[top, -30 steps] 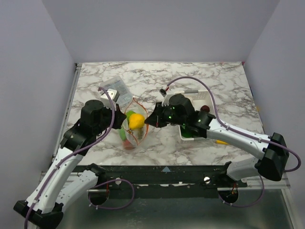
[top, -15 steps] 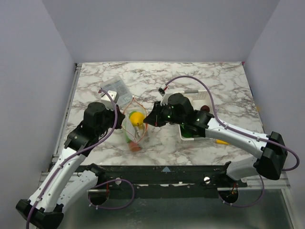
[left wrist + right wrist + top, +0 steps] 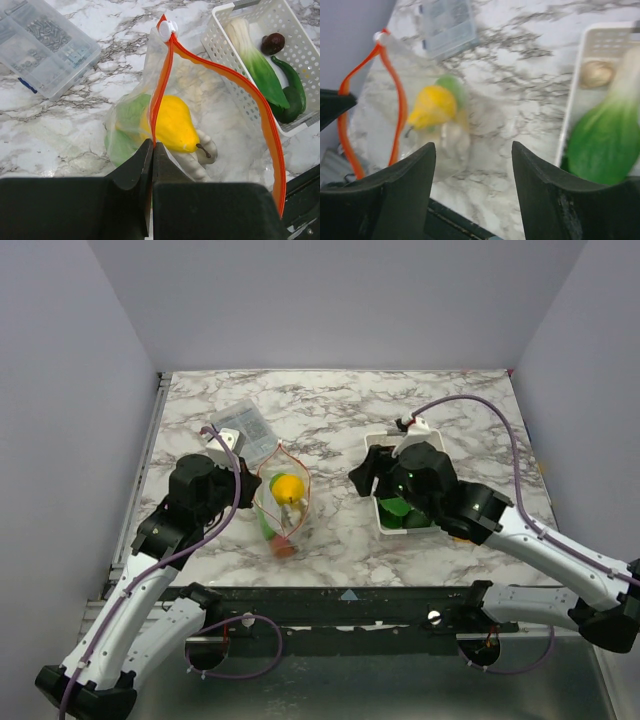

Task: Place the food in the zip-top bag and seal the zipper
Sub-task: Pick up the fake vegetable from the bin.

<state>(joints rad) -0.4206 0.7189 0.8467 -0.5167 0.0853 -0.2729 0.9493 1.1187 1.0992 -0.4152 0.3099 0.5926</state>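
Observation:
The zip-top bag (image 3: 280,510) stands in the middle-left of the table with its mouth open in a loop. My left gripper (image 3: 152,145) is shut on the left side of the orange-red zipper (image 3: 161,80). Inside the bag lie food pieces: a yellow pear-like one (image 3: 172,122), a green leafy one (image 3: 127,117) and a white mushroom (image 3: 200,160). A red-orange piece (image 3: 285,548) shows at the bag's near end. My right gripper (image 3: 472,145) is open and empty, hanging between the bag and the white basket (image 3: 220,50). It shows by the basket's left rim in the top view (image 3: 362,472).
The basket holds a leafy vegetable with a white stalk (image 3: 257,67), a dark green cucumber (image 3: 292,95) and a brown round piece (image 3: 273,43). A flat clear packet of small parts (image 3: 245,428) lies behind the bag. The table's near edge (image 3: 340,595) is a black rail.
My right gripper has opened, let go of the bag's mouth and drawn back right to the basket. The left gripper keeps its hold on the zipper.

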